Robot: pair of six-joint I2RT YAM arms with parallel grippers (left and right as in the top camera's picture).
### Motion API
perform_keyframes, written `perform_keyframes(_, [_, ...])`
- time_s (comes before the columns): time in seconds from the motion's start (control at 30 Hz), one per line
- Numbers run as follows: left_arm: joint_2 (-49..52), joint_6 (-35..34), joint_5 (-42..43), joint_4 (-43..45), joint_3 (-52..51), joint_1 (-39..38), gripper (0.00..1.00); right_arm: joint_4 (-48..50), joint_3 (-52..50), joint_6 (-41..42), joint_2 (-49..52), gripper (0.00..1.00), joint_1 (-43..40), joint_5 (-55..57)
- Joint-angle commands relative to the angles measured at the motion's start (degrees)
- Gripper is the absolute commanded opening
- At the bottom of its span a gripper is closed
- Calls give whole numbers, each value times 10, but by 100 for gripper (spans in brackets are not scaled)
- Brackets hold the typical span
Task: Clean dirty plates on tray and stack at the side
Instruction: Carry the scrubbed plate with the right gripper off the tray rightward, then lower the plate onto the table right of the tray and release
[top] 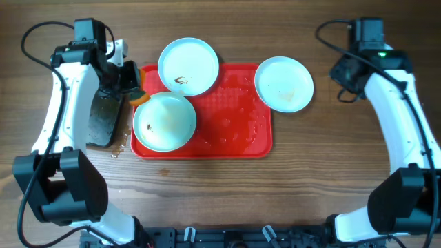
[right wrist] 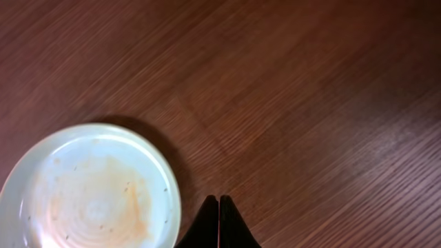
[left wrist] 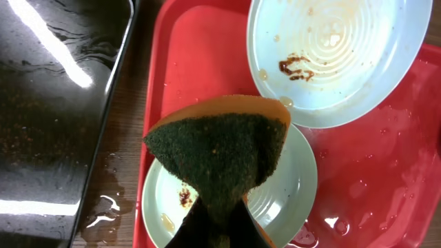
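The red tray [top: 238, 131] lies mid-table. One plate [top: 165, 122] sits at its front left, with a small dark smudge [left wrist: 185, 198]. A second plate [top: 189, 65] with a brown smudge overlaps the tray's back edge; it also shows in the left wrist view [left wrist: 337, 55]. A third plate [top: 284, 83] with a faint orange film overlaps the tray's right edge, and shows in the right wrist view [right wrist: 89, 189]. My left gripper [top: 134, 89] is shut on a green-and-orange sponge [left wrist: 220, 148] held over the front-left plate's edge. My right gripper [right wrist: 219, 224] is shut and empty, right of the third plate.
A black metal pan [top: 103, 117] with water in it lies left of the tray, also seen in the left wrist view [left wrist: 55, 103]. Water is spilled on the wood beside it [left wrist: 107, 200]. The tray surface is wet.
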Motion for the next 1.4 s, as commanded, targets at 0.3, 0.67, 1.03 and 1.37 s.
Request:
perform_keyframes(0.3, [-9,13,9,0,9,-7,4,73,-135,37,76,62,86,-203])
perform_keyframes(0.67, [-9,14,9,-5,9,-7,4,138,-193,180,80,66,88,-199])
perform_keyframes(1.03, [-9,14,9,-9,9,-7,4,183,-193,212,81,49,88,-196])
perform_keyframes(1.37, [-9,13,9,-18,9,-7,4,188,-193,228,134,30,88,-177])
